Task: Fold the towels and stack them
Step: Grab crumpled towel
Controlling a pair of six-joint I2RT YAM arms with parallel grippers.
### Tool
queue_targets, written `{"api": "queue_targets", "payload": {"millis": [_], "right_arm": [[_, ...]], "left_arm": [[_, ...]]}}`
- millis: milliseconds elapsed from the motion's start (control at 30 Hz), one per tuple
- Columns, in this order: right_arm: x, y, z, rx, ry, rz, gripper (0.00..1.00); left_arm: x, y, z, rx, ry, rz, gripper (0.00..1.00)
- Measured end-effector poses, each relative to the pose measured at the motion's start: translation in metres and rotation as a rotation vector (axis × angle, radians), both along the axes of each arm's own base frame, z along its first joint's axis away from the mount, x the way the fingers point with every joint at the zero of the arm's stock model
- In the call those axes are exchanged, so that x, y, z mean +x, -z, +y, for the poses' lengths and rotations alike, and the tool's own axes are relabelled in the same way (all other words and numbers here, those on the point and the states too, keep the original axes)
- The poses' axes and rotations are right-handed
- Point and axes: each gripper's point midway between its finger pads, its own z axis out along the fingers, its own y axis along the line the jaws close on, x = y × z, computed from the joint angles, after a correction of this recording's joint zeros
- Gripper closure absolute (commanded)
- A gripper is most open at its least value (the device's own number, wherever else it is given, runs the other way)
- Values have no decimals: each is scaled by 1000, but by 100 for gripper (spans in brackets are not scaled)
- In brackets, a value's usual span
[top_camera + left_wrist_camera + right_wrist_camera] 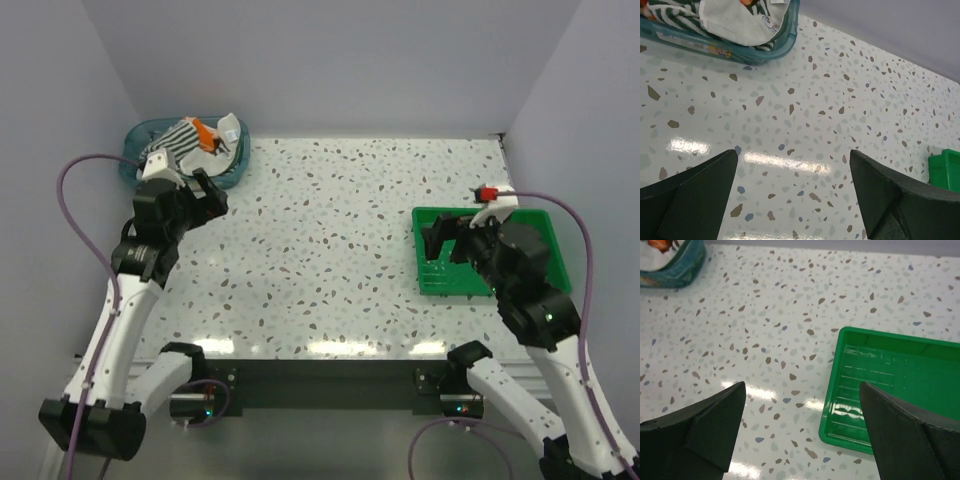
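Overhead: towels [190, 138] heaped in teal basin [133, 140], far left; black-and-white stripes and an orange patch show.
Left wrist view only: a pale cloth lies over the stripes.
Left gripper [212, 192]: fingers apart, just beside the basin.
Right gripper [447, 240]: fingers apart, above green tray [450, 211], right.

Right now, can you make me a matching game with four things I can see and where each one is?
Things:
1. teal plastic basket
2. green plastic tray
3. black-and-white striped cloth towel
4. orange cloth towel

Places:
A. right side of the speckled table
B. bunched up in the basket
C. far left corner of the table
D. just a bit peeking out on top of the pile

Pairs: 1-C, 2-A, 3-B, 4-D
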Motion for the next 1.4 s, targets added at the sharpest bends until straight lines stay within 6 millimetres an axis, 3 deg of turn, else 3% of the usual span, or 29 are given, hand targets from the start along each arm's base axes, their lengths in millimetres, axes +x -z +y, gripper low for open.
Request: {"api": "queue_targets", "payload": {"millis": [133,267,533,667,800,1000,1100,1200,1233,1300,1400], "right_arm": [[20,26,19,-42,-56,154,1],[27,46,34,-50,-110,251,1],[24,48,50,1,-174,277,1],[28,52,53,2,-181,293,1],[32,55,55,1,-179,304,1],[37,62,56,-12,-175,326,1],[40,65,57,-16,-175,335,1],[41,66,57,-19,-173,336,1],[41,66,56,-20,-170,335,1],[42,66,55,-24,-162,333,1],[42,66,54,-29,-160,332,1]], "left_arm": [[43,23,0,-1,-45,97,1],[91,45,18,14,-126,150,4],[186,73,71,35,-274,185,7],[221,92,93,36,-318,209,9],[236,116,109,50,-358,247,12],[249,144,111,55,-360,288,25],[252,154,111,57,-359,299,42],[253,159,112,58,-357,307,84],[253,159,111,60,-355,306,92],[255,157,112,69,-350,299,100],[254,153,115,88,-356,293,100]]}}
